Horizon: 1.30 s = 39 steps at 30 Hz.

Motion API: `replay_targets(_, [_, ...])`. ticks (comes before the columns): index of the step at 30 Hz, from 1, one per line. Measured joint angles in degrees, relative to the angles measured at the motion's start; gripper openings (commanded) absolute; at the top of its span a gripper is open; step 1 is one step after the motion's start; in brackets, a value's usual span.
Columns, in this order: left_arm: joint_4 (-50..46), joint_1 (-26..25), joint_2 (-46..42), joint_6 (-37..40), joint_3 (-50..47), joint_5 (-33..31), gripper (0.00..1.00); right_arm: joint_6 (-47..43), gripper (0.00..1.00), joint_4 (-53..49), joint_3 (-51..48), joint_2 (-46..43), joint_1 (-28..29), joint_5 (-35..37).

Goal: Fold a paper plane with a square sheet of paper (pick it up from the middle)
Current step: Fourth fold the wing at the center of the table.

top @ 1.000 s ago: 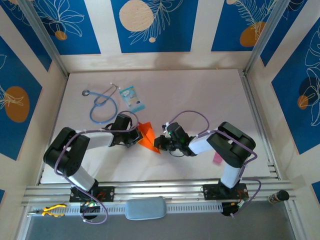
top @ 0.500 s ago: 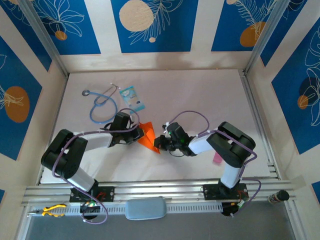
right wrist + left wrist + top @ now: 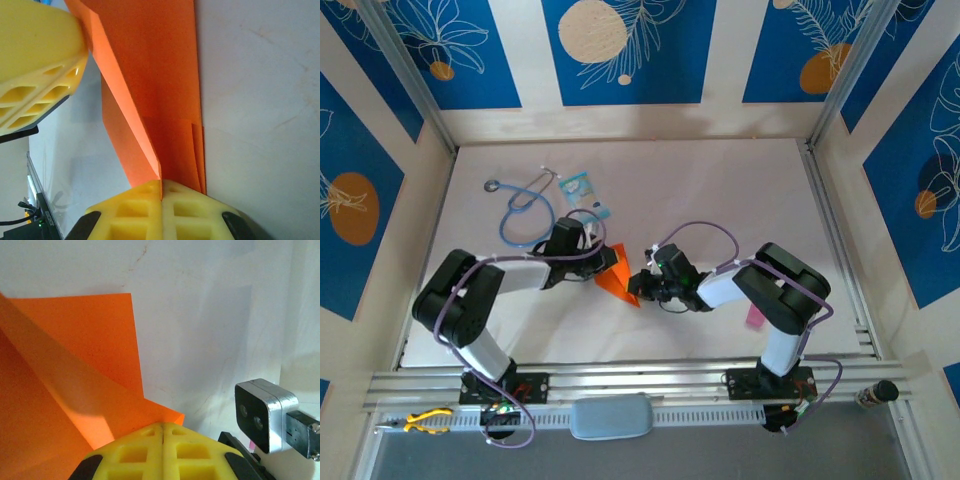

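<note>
Partly folded orange paper (image 3: 618,277) just left of centre in the overhead frame, stretched between two pincers over the table (image 3: 740,190); whether resting on it or lifted, hard to tell; not yet a plane. Pinched at the lower right end by the right gripper (image 3: 642,284); in the right wrist view, bottom centre, yellow fingers pressed together on stacked layers, with a crease running up the frame. Pinched at the upper left edge by the left gripper (image 3: 599,264); in the left wrist view, again bottom centre, tips closed tight over a flap near a corner. Compared with a second ago: left elbow swung up the frame and wrist nudged rightward, toward the other pincer; right arm unmoved; visible orange patch a touch narrower. Probably a flap being drawn toward the centre crease, so a fold in progress, not a release. Well apart, upper left: blue stethoscope (image 3: 525,208) and pale packet (image 3: 584,196); pink strip (image 3: 754,317) at lower right, beside the right arm.
</note>
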Motion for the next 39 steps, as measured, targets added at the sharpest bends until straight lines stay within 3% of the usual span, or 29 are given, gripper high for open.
replay_targets(39, [-2.16, 0.0, 5.68, 0.83, 3.15, -1.79, 0.0, 1.7, 0.03, -3.76, 2.36, 1.03, -1.6, -3.98])
